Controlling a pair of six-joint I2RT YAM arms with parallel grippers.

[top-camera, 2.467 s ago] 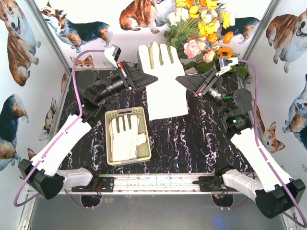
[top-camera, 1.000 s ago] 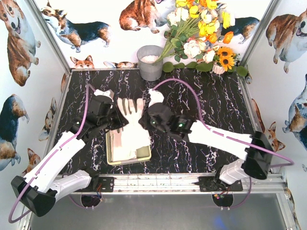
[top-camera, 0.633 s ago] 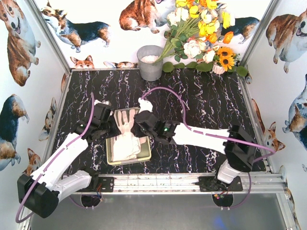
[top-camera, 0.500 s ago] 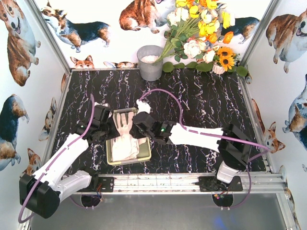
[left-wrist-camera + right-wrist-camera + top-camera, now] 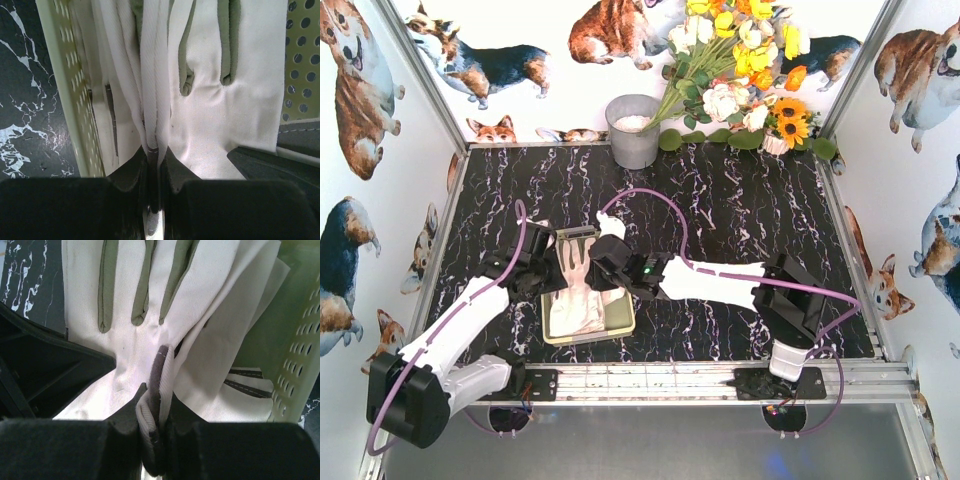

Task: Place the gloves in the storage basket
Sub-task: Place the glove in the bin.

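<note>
A cream-white glove (image 5: 582,262) hangs between both grippers over the pale yellow-green storage basket (image 5: 622,322), its fingers pointing toward the far rim. My left gripper (image 5: 553,270) is shut on the glove's left edge; in the left wrist view the gripper (image 5: 154,152) pinches a fold of the glove (image 5: 230,115), with the basket's wall (image 5: 75,100) alongside. My right gripper (image 5: 601,270) is shut on the right edge; in the right wrist view the gripper (image 5: 157,390) clamps a folded side edge of the glove. Another glove (image 5: 240,385) lies underneath in the basket (image 5: 300,365).
A grey metal bucket (image 5: 633,130) stands at the back centre, beside a bunch of flowers (image 5: 740,70). Printed walls close in the black marble table (image 5: 750,210) on three sides. The arms' cables loop over the table's middle.
Both grippers have carried the glove from high at the back down and forward to the basket. Over the last half second they sank a little lower into it.
</note>
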